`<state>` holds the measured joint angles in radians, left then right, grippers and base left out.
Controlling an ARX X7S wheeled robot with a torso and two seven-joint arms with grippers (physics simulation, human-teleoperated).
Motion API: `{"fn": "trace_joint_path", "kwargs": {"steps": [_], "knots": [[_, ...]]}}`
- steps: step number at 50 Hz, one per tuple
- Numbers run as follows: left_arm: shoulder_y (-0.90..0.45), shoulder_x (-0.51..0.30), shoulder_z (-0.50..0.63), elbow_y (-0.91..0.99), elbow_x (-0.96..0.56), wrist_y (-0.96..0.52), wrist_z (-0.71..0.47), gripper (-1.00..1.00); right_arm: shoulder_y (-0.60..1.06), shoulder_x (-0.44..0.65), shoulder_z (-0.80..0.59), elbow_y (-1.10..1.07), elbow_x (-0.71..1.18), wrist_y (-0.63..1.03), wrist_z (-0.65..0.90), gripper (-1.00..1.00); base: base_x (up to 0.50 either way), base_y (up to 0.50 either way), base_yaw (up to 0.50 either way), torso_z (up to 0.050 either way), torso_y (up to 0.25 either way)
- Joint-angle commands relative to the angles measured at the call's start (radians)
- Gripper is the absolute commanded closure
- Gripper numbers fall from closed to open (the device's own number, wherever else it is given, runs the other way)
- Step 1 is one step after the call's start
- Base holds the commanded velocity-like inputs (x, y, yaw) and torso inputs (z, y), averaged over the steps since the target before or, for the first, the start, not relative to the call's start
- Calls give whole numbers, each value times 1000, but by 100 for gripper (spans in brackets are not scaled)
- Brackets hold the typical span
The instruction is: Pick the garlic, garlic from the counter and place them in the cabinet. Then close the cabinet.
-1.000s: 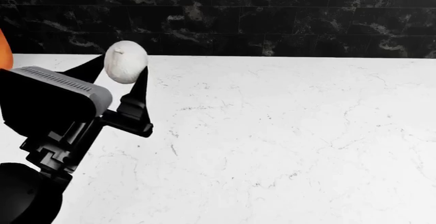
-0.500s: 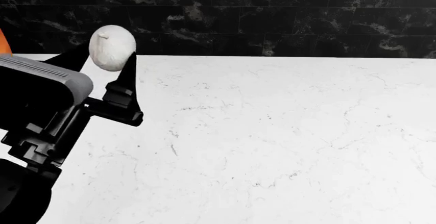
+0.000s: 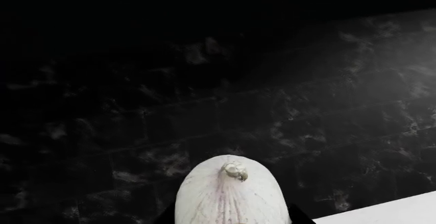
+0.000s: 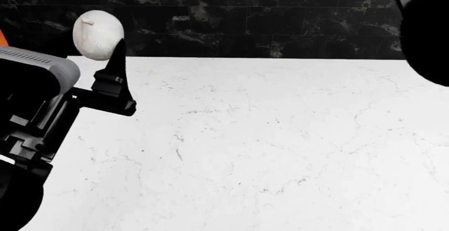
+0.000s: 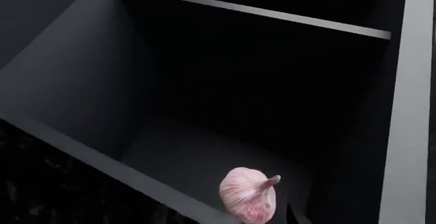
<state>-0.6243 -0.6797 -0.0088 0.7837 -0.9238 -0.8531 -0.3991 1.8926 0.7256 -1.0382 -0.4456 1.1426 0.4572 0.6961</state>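
Two bulbs | left hand (image 4: 94, 49) grips smooth white garlic (image 4: 98, 34) | right hand grip unclear, striped pink garlic (image 5: 249, 195) | veined counter (image 4: 281, 141)

Your head camera looks down over the white veined stone bench (image 4: 281, 147) toward the black marbled wall tiles (image 4: 245, 15). Your left wrist camera faces those tiles (image 3: 204, 81) closely. Your right wrist camera peers into the dark grey open cabinet (image 5: 102, 96).

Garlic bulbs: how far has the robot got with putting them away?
Nothing looks finished yet. Both bulbs are off the counter. The left gripper holds the white garlic up in front of the black wall tiles. The right wrist view shows the pinkish garlic at the open cabinet, apparently not yet released; its gripper is hardly visible. Left: place both bulbs inside, then close the cabinet.
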Motion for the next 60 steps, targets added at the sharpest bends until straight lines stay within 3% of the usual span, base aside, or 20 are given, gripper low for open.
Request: {"fn": "trace_joint_path", "kwargs": {"steps": [1, 19, 24, 34, 36, 39, 60], "knots": [[-22, -8, -27, 3, -35, -6, -36, 100, -97, 99, 8, -106, 28, -44, 23, -100, 0, 0, 0, 0, 0], [-117, -19, -195, 116, -257, -9, -194, 100, -200, 162, -5, -129, 24, -94, 0, -100, 0, 0, 0, 0, 0], [-212, -32, -208, 116, -349, -12, -250, 100, -202, 160, -7, -129, 24, -90, 1, -100, 0, 0, 0, 0, 0], [-476, -32, -124, 64, -471, -54, -355, 100, -209, 153, -13, -129, 18, -86, -1, -100, 0, 0, 0, 0, 1], [-694, 15, -6, -14, -500, -116, -389, 100, -221, 153, -17, -131, 19, -90, -5, -100, 0, 0, 0, 0, 0], [-813, 52, 59, -72, -500, -150, -393, 100, -227, 153, -18, -132, 21, -92, -7, -100, 0, 0, 0, 0, 0], [-1025, 114, 175, -215, -413, -191, -336, 100, -257, 157, -25, -147, 14, -103, -14, -100, 0, 0, 0, 0, 0]]}}
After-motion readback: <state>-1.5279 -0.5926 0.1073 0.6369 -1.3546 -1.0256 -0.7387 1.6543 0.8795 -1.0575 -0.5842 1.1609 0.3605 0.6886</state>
